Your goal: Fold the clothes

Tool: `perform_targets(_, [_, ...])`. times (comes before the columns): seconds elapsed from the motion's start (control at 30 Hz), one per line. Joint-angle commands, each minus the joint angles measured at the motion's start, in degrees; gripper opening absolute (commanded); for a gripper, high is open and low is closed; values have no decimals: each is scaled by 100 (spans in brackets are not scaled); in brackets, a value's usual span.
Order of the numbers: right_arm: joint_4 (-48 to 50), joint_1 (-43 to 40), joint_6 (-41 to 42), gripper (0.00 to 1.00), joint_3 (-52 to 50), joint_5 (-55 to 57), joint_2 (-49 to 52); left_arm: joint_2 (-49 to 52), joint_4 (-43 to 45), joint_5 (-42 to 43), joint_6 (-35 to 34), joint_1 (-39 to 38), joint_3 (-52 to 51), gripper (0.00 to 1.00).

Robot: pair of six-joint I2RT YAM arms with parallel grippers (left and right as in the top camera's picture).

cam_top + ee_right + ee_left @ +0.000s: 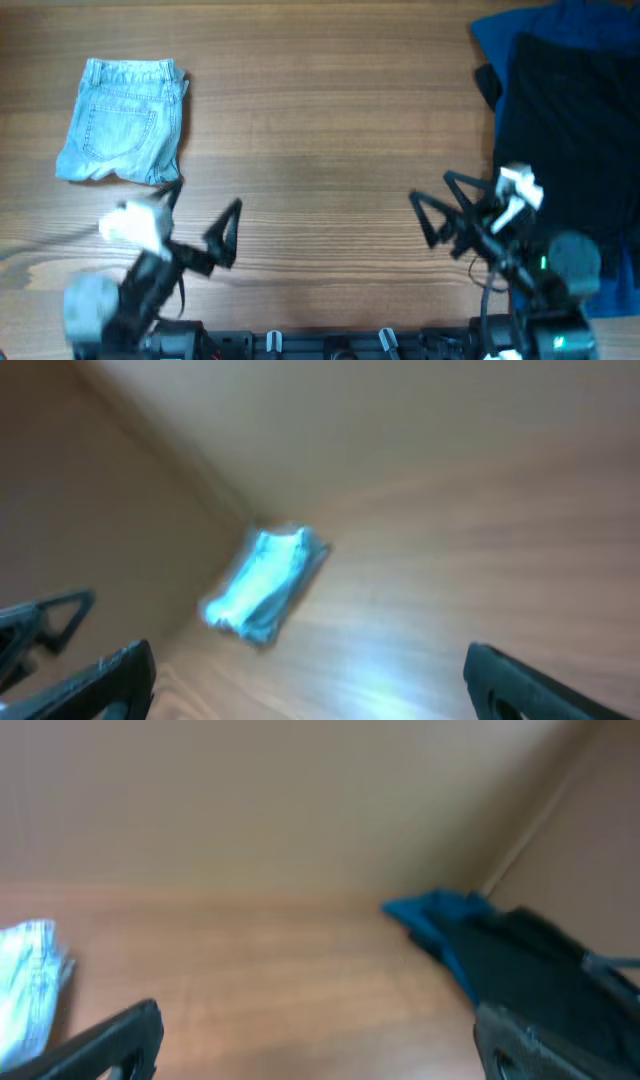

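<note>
Light-blue denim shorts (124,121) lie folded at the far left of the table; they also show in the right wrist view (265,585) and at the left edge of the left wrist view (30,980). Black shorts (565,150) lie spread at the right on a royal-blue garment (520,25); both show in the left wrist view (530,970). My left gripper (205,215) is open and empty near the front left. My right gripper (438,205) is open and empty, just left of the black shorts.
The wooden table (330,110) stretches between the two piles. The arm bases stand along the front edge (340,345). A wall shows behind the table in both wrist views.
</note>
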Motion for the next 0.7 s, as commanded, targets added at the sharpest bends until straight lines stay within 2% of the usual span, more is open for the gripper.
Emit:
perform_targets(0.0, [-1303,-22,-850,99,1504,929,1768,1574,-723,-400,306,-26,1021,100])
perform_targets(0.13, [-2509,-39,-1679,100,3373,2050,3956,3178,-1386,-398,306,-26,1932,100])
perform_targets(0.23, [-2586,-286,-1803,99,4374,2450,5274,3888,-1510,-374,306,-26,2138,100])
perform_targets(0.33, [-2455,-785,-1615,100,5119,2282,6404,4260,-1598,-236,264,-26,2140,100])
perform_targets(0.53, [-1628,-1600,-1453,100,5482,2208,7593,4312,-1676,11,264,-26,2140,99])
perform_targets(0.6, [-1274,-1779,-1386,94,5482,2337,7941,4312,-1676,9,264,-26,2140,100])
perform_targets(0.67, [-1056,-1827,-1327,83,5480,2487,8212,4312,-1679,11,262,-26,2140,100])
